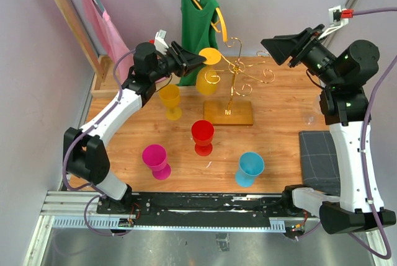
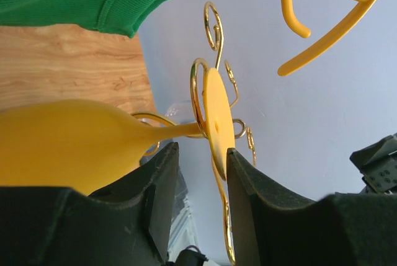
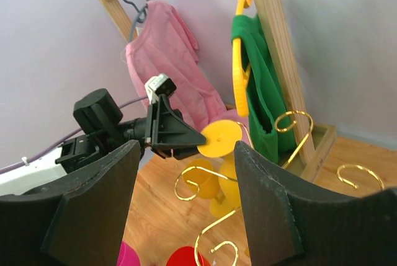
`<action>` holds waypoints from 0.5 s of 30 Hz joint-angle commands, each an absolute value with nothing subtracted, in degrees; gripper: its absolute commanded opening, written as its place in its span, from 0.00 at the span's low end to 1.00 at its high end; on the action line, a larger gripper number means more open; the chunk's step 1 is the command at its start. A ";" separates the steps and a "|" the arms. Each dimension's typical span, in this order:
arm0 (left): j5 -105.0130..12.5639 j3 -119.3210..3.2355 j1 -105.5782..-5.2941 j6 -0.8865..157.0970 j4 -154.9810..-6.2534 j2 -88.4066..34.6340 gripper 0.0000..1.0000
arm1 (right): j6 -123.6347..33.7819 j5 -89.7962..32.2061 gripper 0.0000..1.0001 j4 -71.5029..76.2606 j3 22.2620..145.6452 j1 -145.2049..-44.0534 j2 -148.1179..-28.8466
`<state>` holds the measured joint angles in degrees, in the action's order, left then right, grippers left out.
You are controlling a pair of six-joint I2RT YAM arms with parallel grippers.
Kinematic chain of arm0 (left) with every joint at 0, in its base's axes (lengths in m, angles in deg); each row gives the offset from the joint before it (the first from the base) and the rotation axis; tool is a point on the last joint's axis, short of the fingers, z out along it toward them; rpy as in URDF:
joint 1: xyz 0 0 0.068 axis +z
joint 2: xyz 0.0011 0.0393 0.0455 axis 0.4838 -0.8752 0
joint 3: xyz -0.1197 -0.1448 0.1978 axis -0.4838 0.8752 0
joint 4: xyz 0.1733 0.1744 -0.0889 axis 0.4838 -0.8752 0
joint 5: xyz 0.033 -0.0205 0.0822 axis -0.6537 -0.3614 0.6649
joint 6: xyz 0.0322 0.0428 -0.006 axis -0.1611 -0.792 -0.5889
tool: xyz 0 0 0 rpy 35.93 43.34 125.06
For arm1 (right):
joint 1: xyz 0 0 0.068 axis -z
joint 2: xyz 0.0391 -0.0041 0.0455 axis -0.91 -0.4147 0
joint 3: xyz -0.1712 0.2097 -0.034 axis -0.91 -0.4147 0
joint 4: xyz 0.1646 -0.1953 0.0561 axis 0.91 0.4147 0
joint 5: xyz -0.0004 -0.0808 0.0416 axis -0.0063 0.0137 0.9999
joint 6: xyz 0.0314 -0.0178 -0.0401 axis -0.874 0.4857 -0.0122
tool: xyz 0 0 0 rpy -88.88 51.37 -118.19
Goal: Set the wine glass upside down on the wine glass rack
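near side of counter (image 1: 279, 111): magenta cup (image 1: 155, 159), red cup (image 1: 203, 136), blue cup (image 1: 249, 168) | left pincer (image 2: 200, 154) released, jaws parted around foot rim | yellow wine glass (image 1: 206, 83) hangs inverted, stem hooked in left wire arm of wine glass rack (image 1: 239, 115) | right pincer (image 3: 186, 148) released, jaws spread wide, right of rack

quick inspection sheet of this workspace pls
surface: wooden table, grey mat at its right
job's things: yellow wine glass hangs bowl down, stem in a curled arm of the gold rack
clutter: second yellow glass, red glass, pink glass, blue glass, all upright
grippers: left gripper open, jaws either side of the hung glass's foot; right gripper open, empty, raised
cables: purple cables along the arms, clear of the glasses
surroundings: wooden frame with pink garment and green garment
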<state>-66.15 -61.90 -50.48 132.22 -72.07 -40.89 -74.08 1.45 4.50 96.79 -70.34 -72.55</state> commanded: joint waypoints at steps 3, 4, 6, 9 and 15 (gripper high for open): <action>-67.37 -61.91 -50.20 129.45 -71.71 -38.49 0.46 | -68.46 -3.63 0.64 13.80 99.13 -69.63 -71.40; -67.34 -61.98 -50.20 128.78 -72.08 -38.06 0.46 | -67.49 -4.67 0.64 15.40 99.53 -69.63 -71.42; -67.17 -62.63 -50.15 127.35 -73.25 -37.16 0.47 | -65.26 -6.98 0.64 19.32 100.48 -69.63 -71.60; -66.60 -64.05 -50.16 124.55 -75.99 -35.60 0.48 | -61.93 -11.48 0.64 26.08 102.66 -69.59 -72.15; -65.12 -65.79 -50.14 119.08 -80.23 -31.19 0.50 | -56.79 -24.64 0.65 41.96 109.69 -69.63 -74.52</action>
<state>-65.91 -63.28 -50.45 124.37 -77.81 -35.57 -62.43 -13.72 29.60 104.24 -70.34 -73.05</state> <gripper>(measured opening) 0.490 0.645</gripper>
